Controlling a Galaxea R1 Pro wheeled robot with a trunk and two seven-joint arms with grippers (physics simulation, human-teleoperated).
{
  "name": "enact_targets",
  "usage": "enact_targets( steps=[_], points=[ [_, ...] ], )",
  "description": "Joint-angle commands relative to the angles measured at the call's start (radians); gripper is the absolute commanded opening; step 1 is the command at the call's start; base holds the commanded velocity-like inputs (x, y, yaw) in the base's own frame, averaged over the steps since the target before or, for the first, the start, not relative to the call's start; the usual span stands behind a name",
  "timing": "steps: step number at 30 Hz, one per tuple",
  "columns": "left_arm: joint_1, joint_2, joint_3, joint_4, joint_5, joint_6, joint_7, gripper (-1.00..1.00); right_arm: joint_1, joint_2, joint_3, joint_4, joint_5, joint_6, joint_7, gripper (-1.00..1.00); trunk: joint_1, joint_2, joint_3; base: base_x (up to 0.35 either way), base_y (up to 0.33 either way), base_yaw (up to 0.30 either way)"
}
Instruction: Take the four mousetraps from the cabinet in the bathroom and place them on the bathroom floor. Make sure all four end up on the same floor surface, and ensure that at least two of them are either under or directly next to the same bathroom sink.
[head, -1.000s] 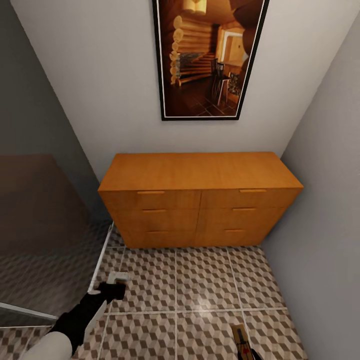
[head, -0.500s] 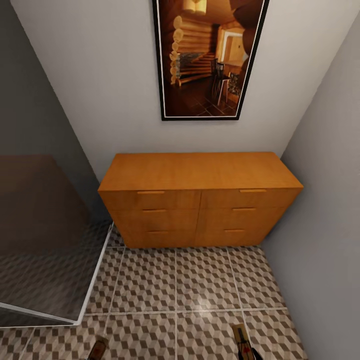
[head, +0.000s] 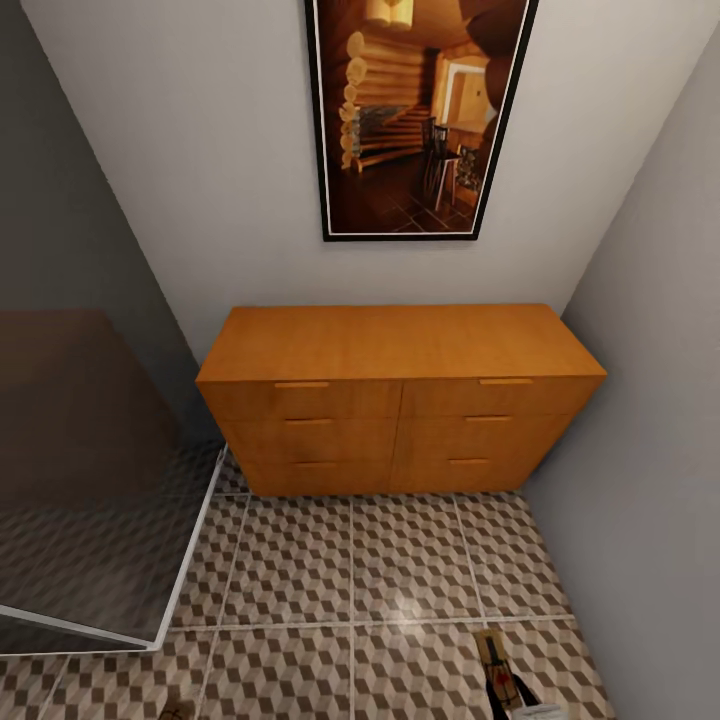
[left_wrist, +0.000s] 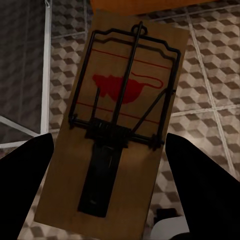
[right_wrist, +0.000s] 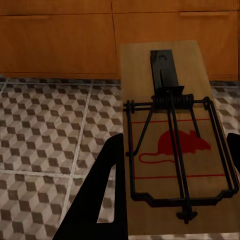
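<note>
Both pairs of jaws are clamping a trap each. In our left wrist view, the left gripper (left_wrist: 112, 165) is holding a mousetrap (left_wrist: 117, 130) between its two dark fingers (left_wrist: 25, 175), the board lying flat across the gap with its wire bar and red mouse print facing the camera. Beyond those jaws we are seeing the bathroom floor (left_wrist: 210, 85) and an orange strip of the cabinet (left_wrist: 140, 5).

In our right wrist view, the right gripper (right_wrist: 175, 175) is gripping the second mousetrap (right_wrist: 172, 145) the same way, one finger (right_wrist: 102, 195) pressing on its long edge and the other barely showing at the opposite edge. Ahead of those jaws the cabinet's drawer fronts are standing closed.

In the head view, that second trap (head: 503, 672) is showing just above the floor tiles (head: 400, 560), well short of the cabinet (head: 400, 400). Compared with half a second ago, it is sitting a little farther right and higher, and a pale piece is now showing beneath it. A second ago our left arm was reaching over the tiles beside the glass panel (head: 90, 520); it is now drawn back, with only a faint brown shape at the bottom edge.
</note>
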Motion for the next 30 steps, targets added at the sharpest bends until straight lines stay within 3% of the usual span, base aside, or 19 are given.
enact_targets(
  steps=[1, 9, 30],
  points=[
    [-0.001, 0.0, -0.009, 0.003, 0.009, -0.005, -0.001, -1.0, -0.001, 0.001, -0.008, 0.001, 0.007, -0.003, -0.003, -1.0, 0.001, -0.002, -0.002, 0.0, 0.0, 0.0],
    [0.0, -0.001, -0.009, 0.003, 0.01, -0.001, 0.0, -1.0, -0.001, 0.004, -0.004, 0.003, 0.006, -0.001, -0.143, -1.0, 0.001, -0.002, -0.006, 0.0, 0.0, 0.065],
    [0.0, -0.002, -0.009, 0.003, 0.01, 0.001, 0.002, -1.0, -0.001, 0.006, -0.003, 0.004, 0.007, -0.001, -0.16, -1.0, 0.001, -0.002, -0.014, 0.0, 0.0, 0.075]
  ],
)
